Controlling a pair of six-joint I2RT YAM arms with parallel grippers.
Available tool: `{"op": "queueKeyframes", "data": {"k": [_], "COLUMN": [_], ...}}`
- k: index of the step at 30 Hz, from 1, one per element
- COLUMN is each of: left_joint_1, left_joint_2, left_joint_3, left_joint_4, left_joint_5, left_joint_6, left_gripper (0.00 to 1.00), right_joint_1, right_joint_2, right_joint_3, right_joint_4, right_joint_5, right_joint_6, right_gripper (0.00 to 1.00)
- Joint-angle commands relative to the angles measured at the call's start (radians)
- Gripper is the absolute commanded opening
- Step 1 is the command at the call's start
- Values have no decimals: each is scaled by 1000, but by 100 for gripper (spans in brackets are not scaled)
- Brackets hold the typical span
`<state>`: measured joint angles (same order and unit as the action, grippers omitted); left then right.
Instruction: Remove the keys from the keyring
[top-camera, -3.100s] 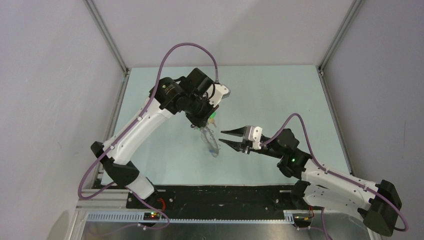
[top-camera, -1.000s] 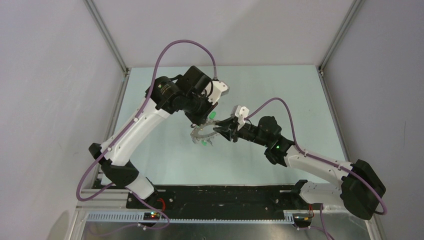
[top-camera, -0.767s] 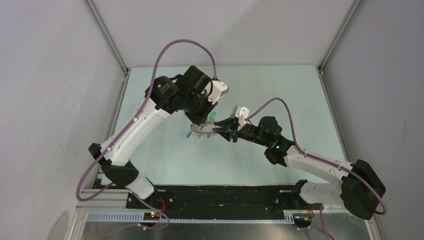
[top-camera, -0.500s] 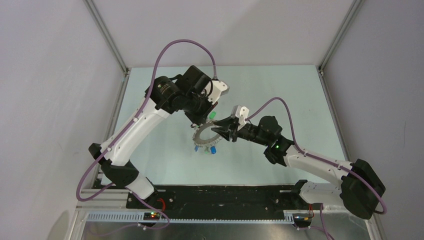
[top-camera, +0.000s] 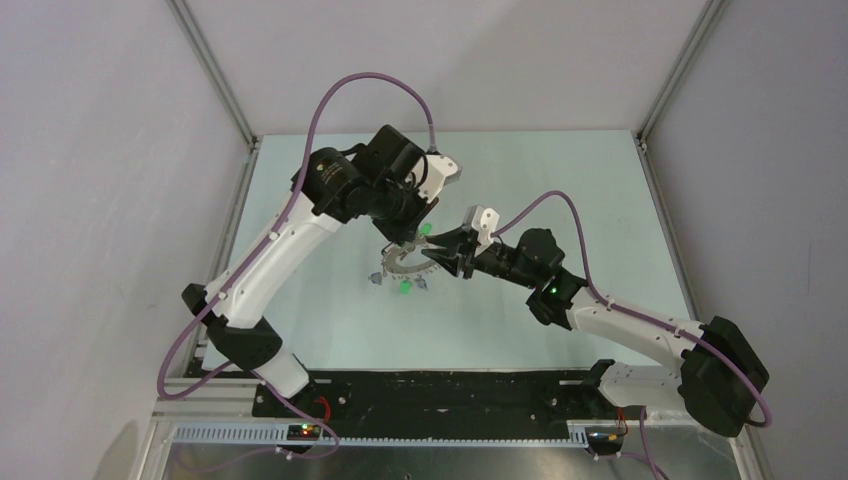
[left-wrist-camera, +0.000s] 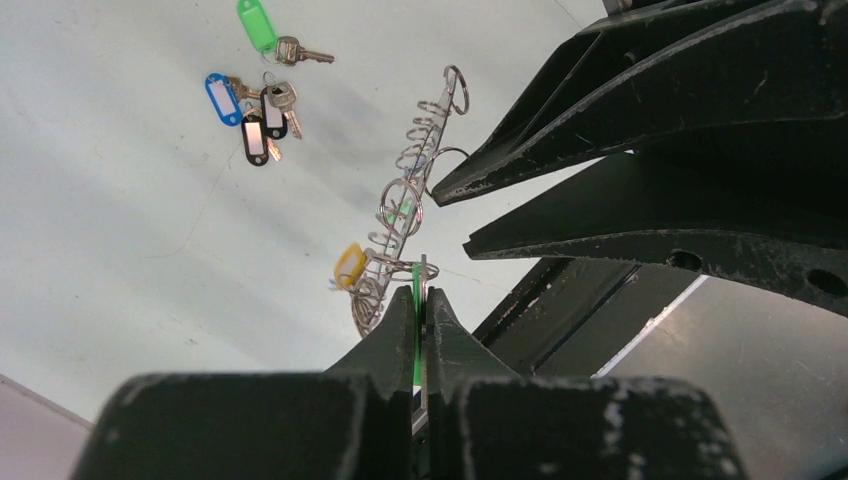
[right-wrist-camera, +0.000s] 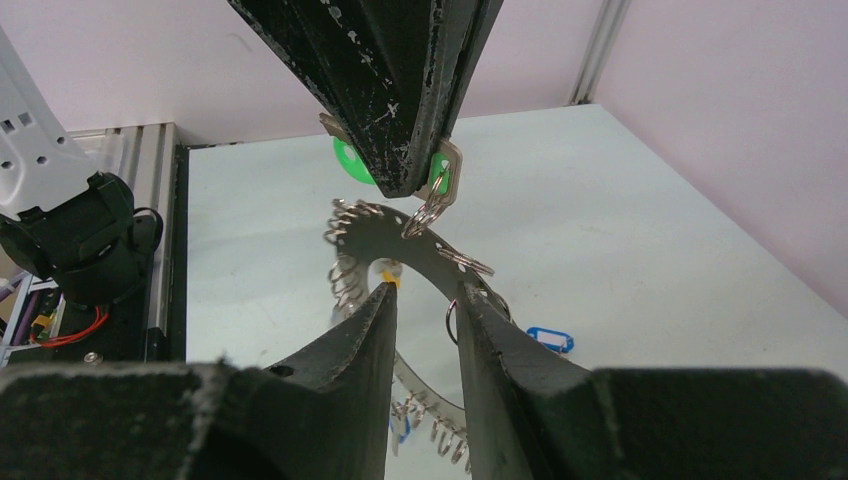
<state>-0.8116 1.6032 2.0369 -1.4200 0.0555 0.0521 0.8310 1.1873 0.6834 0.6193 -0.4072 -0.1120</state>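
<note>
My left gripper (top-camera: 406, 240) is shut on a green-tagged key (left-wrist-camera: 416, 300), seen from the right wrist as a green tag (right-wrist-camera: 348, 160) pinched between black fingers. The large grey keyring (top-camera: 396, 268) hangs from that key by a small split ring (right-wrist-camera: 425, 215) above the table. Several small rings and tagged keys dangle from it, including a yellow tag (left-wrist-camera: 349, 263). My right gripper (top-camera: 434, 256) is open. Its tips (right-wrist-camera: 425, 290) are just beside the keyring, both on the same side of it.
Four loose keys with green (left-wrist-camera: 257, 22), blue (left-wrist-camera: 217, 97) and black (left-wrist-camera: 255, 138) tags lie together on the pale green table (top-camera: 560, 200). A blue tag (right-wrist-camera: 548, 338) lies on the table below the ring. Metal frame posts stand at the back corners.
My right arm has moved sideways and slightly down beside the keyring. The keyring has swung from hanging down to lying more level.
</note>
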Motion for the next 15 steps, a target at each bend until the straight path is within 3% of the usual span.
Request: {"op": "queueKeyframes", "data": {"k": [1, 15], "left_joint_1": [13, 22], "left_joint_2": [3, 40], "left_joint_3": [49, 83], "left_joint_4": [29, 30], "left_joint_5": [10, 23], "left_joint_6": [-1, -16], "left_gripper": [0, 0], "right_joint_1": [-4, -3], "right_joint_2": [-5, -37], "right_joint_3": [42, 41], "right_joint_4": [30, -4], "right_joint_5": [39, 42], "right_joint_6": [9, 5], "right_gripper": [34, 33]}}
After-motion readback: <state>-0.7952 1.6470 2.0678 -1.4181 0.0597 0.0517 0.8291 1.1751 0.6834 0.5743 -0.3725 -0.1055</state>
